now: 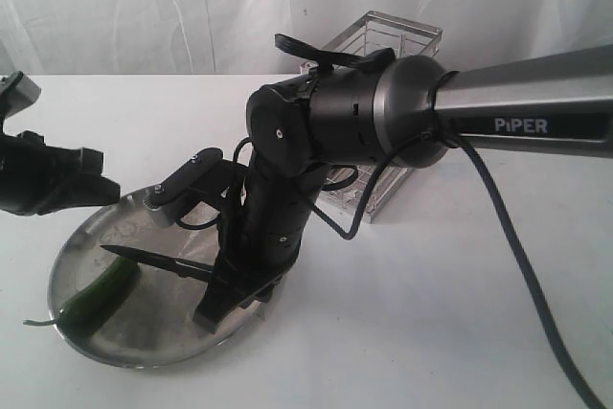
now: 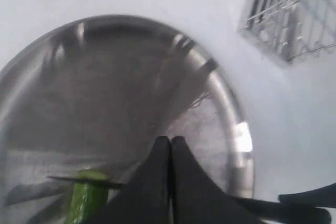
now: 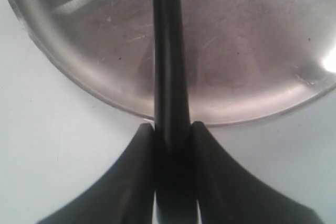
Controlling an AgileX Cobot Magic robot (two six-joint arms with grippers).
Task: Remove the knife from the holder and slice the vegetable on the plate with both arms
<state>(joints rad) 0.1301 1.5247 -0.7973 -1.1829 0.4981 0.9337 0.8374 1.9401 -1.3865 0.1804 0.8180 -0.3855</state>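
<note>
Right gripper [image 3: 172, 129]: the jaws are part-closed and clamp the handle of the knife [image 1: 158, 261] from both sides. The grip looks square in the wrist view.
Knife: the black blade reaches out low over the plate [image 1: 182, 328], with its tip above the vegetable's far end. I cannot tell whether the edge touches it.
Vegetable [image 1: 96, 296]: a dark green pepper lying loose near the plate's left rim. Its stem hangs over the rim toward the table [image 1: 431, 313].
Left gripper [image 2: 170, 142]: the fingers are pressed together with nothing between them. It hangs above the plate, apart from the pepper.
Holder [image 1: 402, 45]: the wire basket stands behind the right arm, close beside the plate.
Risk, rolling: nothing pins the pepper. It is round and smooth, so a downward cut would likely push it aside or off the rim.
Risk, plate: the steel is slick and shallow. A sideways push from the blade could slide the whole plate.
Risk, grip: the handle is slim. Cutting force near the tip could twist it between the jaws.
Risk, collision: the left arm has to come down close to the blade to steady the pepper, and its fingers could strike the knife.
</note>
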